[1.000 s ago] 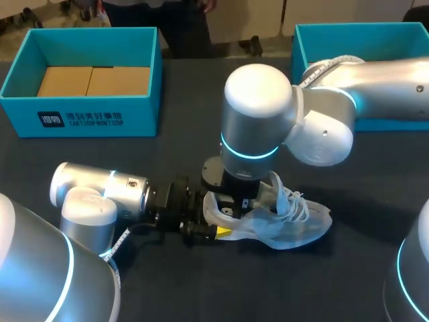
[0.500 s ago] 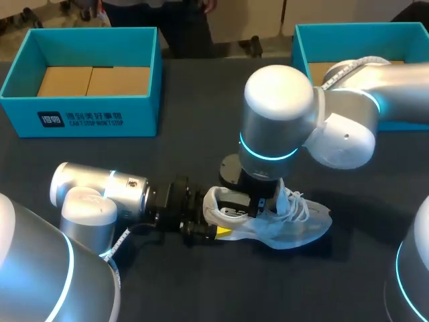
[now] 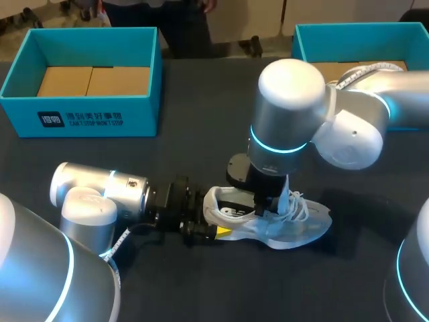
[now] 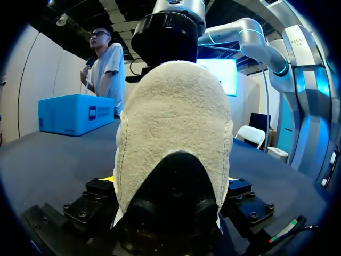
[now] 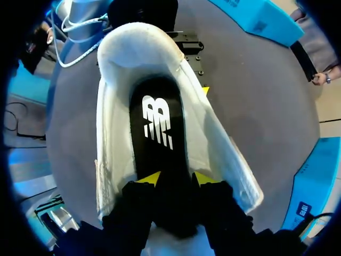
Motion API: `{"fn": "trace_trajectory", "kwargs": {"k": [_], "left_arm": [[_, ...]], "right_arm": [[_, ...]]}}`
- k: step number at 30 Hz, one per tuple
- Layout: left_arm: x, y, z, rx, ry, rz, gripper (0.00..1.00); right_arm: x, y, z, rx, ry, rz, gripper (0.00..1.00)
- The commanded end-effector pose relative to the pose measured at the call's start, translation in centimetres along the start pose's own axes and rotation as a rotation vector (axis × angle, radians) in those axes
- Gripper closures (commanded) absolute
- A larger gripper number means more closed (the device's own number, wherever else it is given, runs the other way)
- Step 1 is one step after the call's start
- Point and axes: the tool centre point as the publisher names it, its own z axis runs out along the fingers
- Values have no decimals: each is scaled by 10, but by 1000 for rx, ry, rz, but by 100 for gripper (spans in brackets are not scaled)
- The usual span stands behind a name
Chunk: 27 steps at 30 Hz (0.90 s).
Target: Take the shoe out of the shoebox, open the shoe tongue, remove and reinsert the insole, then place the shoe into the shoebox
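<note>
The shoe (image 3: 285, 227) lies on its sole near the middle of the dark, matte bench (image 3: 362, 285), heel toward the left edge and toe toward the right. It is a pale, soft-sided trainer with a rounded toe and loose white laces (image 3: 295, 202) spilling in loops over its upper.

The left arm (image 3: 100, 194), a smooth silver cylinder, lies low along the bench. The left jaws are clamped on the heel (image 4: 173, 133) from both sides. In the left wrist view the heel fills the space between them: a domed cup of cream, nubbly fabric with a rounded black patch at its base.

The right arm (image 3: 301, 114) stands over the shoe's opening, wrist pointing down. The right jaws are pinched on the insole (image 5: 158, 128), a flat, black, tongue-shaped strip with a white mark, lying inside the shoe's white padded walls; the yellow fingertips (image 5: 149, 178) press its edges from either side.

A teal cardboard shoebox (image 3: 87, 119) with a brown lining sits at the far left corner, and a second shoebox (image 3: 348, 30) of the same teal at the far right corner.
</note>
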Motion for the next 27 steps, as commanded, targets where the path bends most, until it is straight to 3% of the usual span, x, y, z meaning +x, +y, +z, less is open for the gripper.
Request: {"fn": "trace_trajectory", "kwargs": {"k": [1, 9, 15, 20, 22, 27], "left_arm": [[0, -1, 0, -2, 1, 0, 100], [0, -1, 0, -2, 1, 0, 100], [0, -1, 0, -2, 1, 0, 100], [0, -1, 0, -2, 1, 0, 100], [0, -1, 0, -2, 1, 0, 100], [0, -1, 0, -2, 1, 0, 100]], "right_arm": [[-3, 5, 16, 6, 50, -11, 62], [5, 12, 39, 13, 171, -31, 62], [22, 9, 42, 74, 274, -26, 65], [38, 4, 40, 107, 316, -10, 82], [42, 1, 39, 114, 326, 1, 100], [48, -5, 22, 55, 249, 33, 100]]}}
